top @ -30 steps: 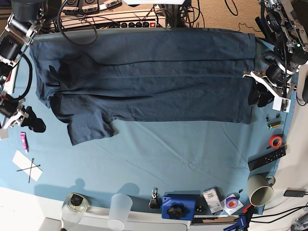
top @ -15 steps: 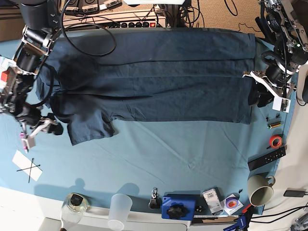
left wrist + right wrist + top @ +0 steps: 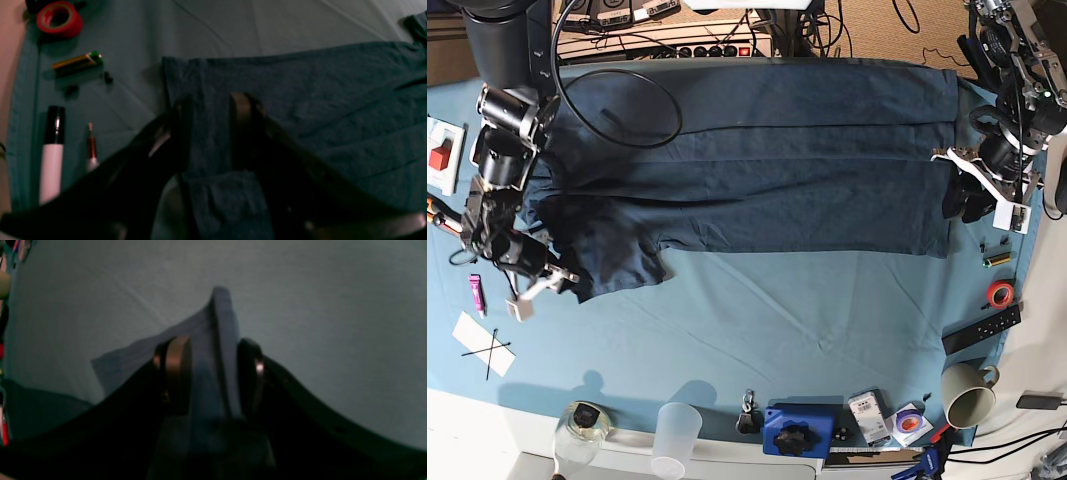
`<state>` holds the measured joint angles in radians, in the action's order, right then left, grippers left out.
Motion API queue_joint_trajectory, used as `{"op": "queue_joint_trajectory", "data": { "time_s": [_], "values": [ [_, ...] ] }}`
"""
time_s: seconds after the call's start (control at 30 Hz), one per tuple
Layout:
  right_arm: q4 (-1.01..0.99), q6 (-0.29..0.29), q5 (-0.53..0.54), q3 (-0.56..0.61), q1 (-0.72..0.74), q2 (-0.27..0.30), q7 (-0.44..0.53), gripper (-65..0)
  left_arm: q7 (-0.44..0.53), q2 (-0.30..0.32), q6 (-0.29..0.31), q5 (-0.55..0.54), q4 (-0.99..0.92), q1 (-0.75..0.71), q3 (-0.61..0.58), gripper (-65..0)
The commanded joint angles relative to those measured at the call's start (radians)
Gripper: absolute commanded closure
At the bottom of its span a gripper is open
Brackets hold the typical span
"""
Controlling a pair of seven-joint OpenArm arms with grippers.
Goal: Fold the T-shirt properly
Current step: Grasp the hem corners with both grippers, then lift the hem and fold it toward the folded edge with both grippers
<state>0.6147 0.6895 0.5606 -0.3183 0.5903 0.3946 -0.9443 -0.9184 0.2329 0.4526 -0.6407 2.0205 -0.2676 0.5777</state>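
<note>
**Right arm reaches the sleeve; hem end not yet held**

Teal cloth [image 3: 757, 320] covers the bench, and the T-shirt [image 3: 757, 160] lies spread flat across its far half, collar end at base-view left, hem at the right.

Left of the shirt: a second ago the right gripper [image 3: 545, 283] hung off the shirt's left edge, over bare cloth. It has since swung in and down to the outer corner of the near sleeve [image 3: 612, 265]. Its wrist view shows a raised ridge of fabric between the two fingers [image 3: 176, 373]; they look still open around the sleeve edge, though the picture is dark.

Right of the shirt: the left gripper [image 3: 965, 198] has not moved over the same second. It hovers high above the hem, fingers [image 3: 241, 110] part open, nothing between them.

Beyond the hem: battery [image 3: 77, 62], red tape roll [image 3: 59, 19], untouched.

Judgement: only the sleeve is reached so far, so a lift-and-fold is not yet ready to begin.
</note>
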Motion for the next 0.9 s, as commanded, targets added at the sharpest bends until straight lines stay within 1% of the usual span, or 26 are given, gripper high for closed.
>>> {"op": "queue_joint_trajectory", "data": {
  "time_s": [0.0, 0.07, 0.17, 0.23, 0.33, 0.37, 0.47, 0.5, 0.53, 0.6, 0.67, 0.8, 0.87],
  "values": [
    [0.011, 0.009, 0.014, -0.001, 0.03, 0.003, 0.002, -23.6, 0.022, 0.011, 0.0, -0.017, 0.017, 0.008, 0.005, -19.4],
    [0.011, 0.009, 0.004, -0.001, 0.027, -0.005, -0.001, -23.6, 0.035, 0.01, 0.001, -0.016, 0.017, 0.008, 0.005, -19.4],
    [0.011, 0.009, -0.005, -0.002, 0.021, -0.009, 0.0, -23.6, 0.076, 0.011, 0.0, 0.014, 0.016, 0.011, 0.005, -19.4],
    [0.011, 0.009, -0.005, -0.002, 0.019, -0.008, -0.01, -23.6, 0.078, 0.011, -0.018, 0.038, 0.015, 0.021, 0.005, -19.4],
    [0.012, 0.009, -0.003, -0.002, 0.019, -0.001, -0.024, -23.6, 0.073, 0.021, -0.061, 0.066, -0.008, 0.047, -0.014, -19.7],
    [0.012, 0.009, -0.004, -0.002, 0.019, 0.001, -0.024, -23.6, 0.074, 0.027, -0.064, 0.08, -0.027, 0.058, -0.032, -21.4],
    [0.012, 0.009, -0.003, -0.002, 0.019, 0.004, -0.025, -23.6, 0.073, 0.059, -0.063, 0.101, -0.114, 0.103, -0.119, -31.2],
    [0.012, 0.009, -0.003, -0.002, 0.019, 0.005, -0.026, -23.6, 0.073, 0.068, -0.064, 0.117, -0.146, 0.122, -0.147, -33.9],
    [0.012, 0.009, -0.004, -0.002, 0.019, 0.005, -0.026, -23.6, 0.074, 0.074, -0.064, 0.142, -0.177, 0.144, -0.169, -34.9],
    [0.012, 0.009, -0.004, -0.002, 0.019, 0.005, -0.03, -23.6, 0.074, 0.079, -0.075, 0.183, -0.236, 0.194, -0.193, -35.0],
    [0.012, 0.009, -0.004, -0.002, 0.019, 0.005, -0.034, -23.6, 0.072, 0.08, -0.091, 0.182, -0.297, 0.243, -0.196, -35.0],
    [0.012, 0.009, -0.004, -0.002, 0.019, 0.005, -0.048, -23.6, 0.027, 0.083, -0.09, 0.18, -0.435, 0.327, -0.196, -35.0],
    [0.012, 0.009, -0.004, -0.002, 0.019, 0.005, -0.05, -23.6, -0.006, 0.083, -0.089, 0.162, -0.513, 0.358, -0.196, -35.0]
  ]
}}
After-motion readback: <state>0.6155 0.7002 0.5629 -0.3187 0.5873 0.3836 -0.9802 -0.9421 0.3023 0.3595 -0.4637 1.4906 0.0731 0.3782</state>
